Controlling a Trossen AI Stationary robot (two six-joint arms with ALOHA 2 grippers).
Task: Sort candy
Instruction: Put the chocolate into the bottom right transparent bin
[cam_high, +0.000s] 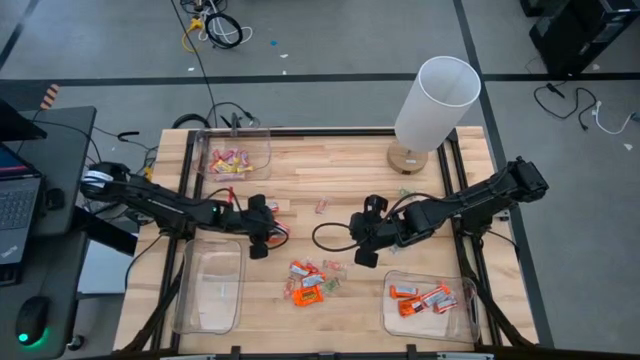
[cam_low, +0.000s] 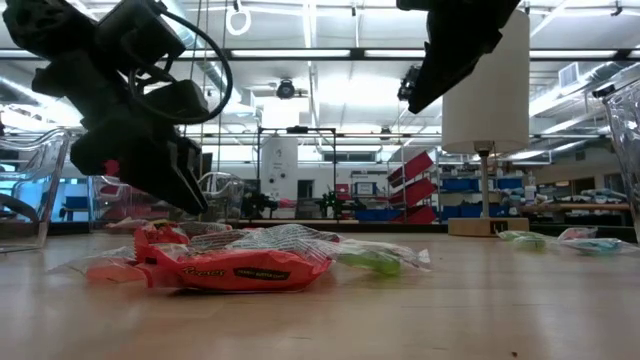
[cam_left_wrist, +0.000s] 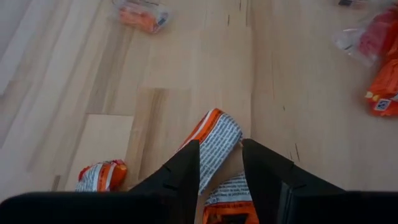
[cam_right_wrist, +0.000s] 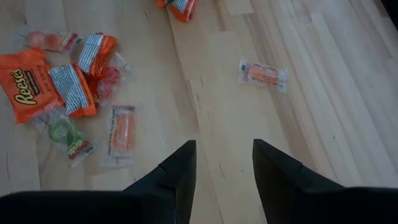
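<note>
Sorting is partway: your far-left bin (cam_high: 236, 152) holds pink/yellow candy (cam_high: 228, 160), the near-right bin (cam_high: 432, 312) holds orange candy (cam_high: 420, 298), the near-left bin (cam_high: 208, 290) looks empty. Mixed pile (cam_high: 308, 283) waits mid-table, strays beside it. Left gripper (cam_left_wrist: 219, 163) has fingers parted astride an orange wrapper (cam_left_wrist: 217, 143); grasp unclear. Right gripper (cam_right_wrist: 222, 163) is spread, holding nothing, over bare table (cam_right_wrist: 323, 93).

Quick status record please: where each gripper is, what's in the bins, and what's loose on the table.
left gripper: open, over an orange wrapped candy lying between its fingers
right gripper: open, holds nothing, mid-table
far left bin: pink/yellow candies
near right bin: orange candies
near left bin: no candy seen
loose pile: mixed, mostly orange, between the near bins
lamp: far right
</note>
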